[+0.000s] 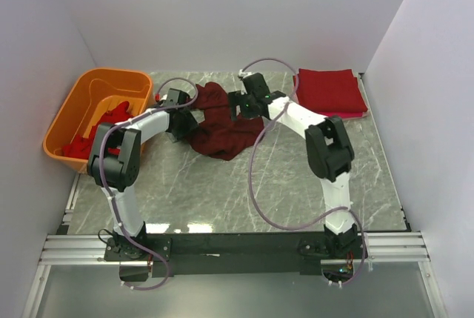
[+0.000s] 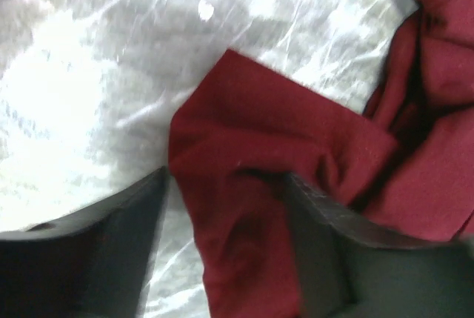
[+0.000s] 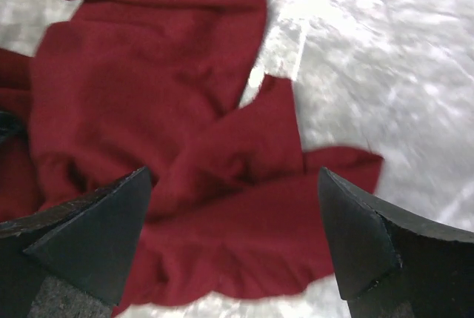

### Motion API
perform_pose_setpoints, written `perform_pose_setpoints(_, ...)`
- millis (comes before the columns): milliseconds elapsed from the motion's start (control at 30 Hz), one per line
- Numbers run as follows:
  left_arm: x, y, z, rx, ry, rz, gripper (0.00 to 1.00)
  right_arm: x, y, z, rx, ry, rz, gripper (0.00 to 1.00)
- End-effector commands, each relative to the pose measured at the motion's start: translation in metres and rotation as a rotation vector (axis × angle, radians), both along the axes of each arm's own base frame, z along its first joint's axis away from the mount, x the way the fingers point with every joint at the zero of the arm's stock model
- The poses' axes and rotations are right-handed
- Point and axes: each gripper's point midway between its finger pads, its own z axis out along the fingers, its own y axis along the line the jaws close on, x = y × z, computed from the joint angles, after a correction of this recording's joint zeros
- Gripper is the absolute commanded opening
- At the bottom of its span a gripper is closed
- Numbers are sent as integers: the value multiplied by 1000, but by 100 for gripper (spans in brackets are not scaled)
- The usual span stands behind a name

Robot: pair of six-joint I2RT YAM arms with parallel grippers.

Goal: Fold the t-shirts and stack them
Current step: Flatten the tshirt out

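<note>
A dark maroon t-shirt (image 1: 222,129) lies crumpled on the marble table (image 1: 222,199) between my two grippers. My left gripper (image 1: 184,125) is at the shirt's left edge. In the left wrist view its jaws (image 2: 227,177) stand apart with a fold of the maroon cloth (image 2: 244,133) between them, and a strip of table still shows beside the left finger. My right gripper (image 1: 235,103) is at the shirt's upper right. In its wrist view it (image 3: 233,177) stands wide open just above the rumpled cloth (image 3: 148,88). Folded red t-shirts (image 1: 329,90) are stacked at the back right.
An orange tub (image 1: 74,103) stands at the back left, holding brighter red t-shirts (image 1: 111,114). White walls close in the table on three sides. The arms' cables (image 1: 255,184) loop over the near part of the marble.
</note>
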Motion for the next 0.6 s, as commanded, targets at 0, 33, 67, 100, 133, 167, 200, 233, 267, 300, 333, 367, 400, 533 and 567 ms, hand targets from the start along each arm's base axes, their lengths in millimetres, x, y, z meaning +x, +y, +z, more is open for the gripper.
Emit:
perform_pose_setpoints(0, 13, 4, 3, 11, -13, 27, 65, 6, 11, 3, -77, 4, 59, 98)
perform_pose_setpoints(33, 13, 3, 3, 9, -15, 10, 62, 5, 13, -13, -98, 36, 58, 97)
perform_pose_setpoints(67, 12, 2, 2, 5, -13, 4, 58, 10, 14, -10, -114, 26, 41, 96)
perform_pose_setpoints(100, 13, 1, 1, -1, -16, -2, 52, 9, 10, -16, -140, 43, 27, 95)
perform_pose_setpoints(133, 14, 0, 0, 0, -21, -17, 33, 7, 9, -25, -150, 65, 14, 90)
perform_pose_setpoints(167, 14, -1, 0, -3, -20, -22, 23, 7, 7, -28, -157, 73, -1, 88)
perform_pose_setpoints(200, 15, -1, -1, -2, -18, -22, 1, 8, 5, -32, -164, 79, -16, 85)
perform_pose_setpoints(233, 16, -2, -1, -2, -22, -36, 1, 10, 1, -34, -177, 73, -37, 80)
perform_pose_setpoints(267, 18, -2, -1, 2, -25, -38, 1, 11, -1, -35, -184, 71, -45, 76)
perform_pose_setpoints(300, 18, -3, 0, 0, -31, -42, 1, 10, -2, -38, -195, 73, -50, 74)
perform_pose_setpoints(333, 18, -3, 0, 1, -42, -52, 1, 13, -6, -39, -209, 66, -69, 71)
perform_pose_setpoints(367, 17, -2, 1, 3, -49, -55, 1, 14, -7, -40, -215, 63, -82, 65)
perform_pose_setpoints(400, 18, -2, 9, 1, -71, -57, 1, 17, -10, -39, -218, 55, -100, 58)
perform_pose_setpoints(533, 10, 0, 23, 0, -125, -87, 1, 24, -19, -31, -227, 9, -160, 7)
perform_pose_setpoints(567, 10, -1, 35, -7, -156, -93, 1, 24, -21, -30, -227, 2, -170, 0)
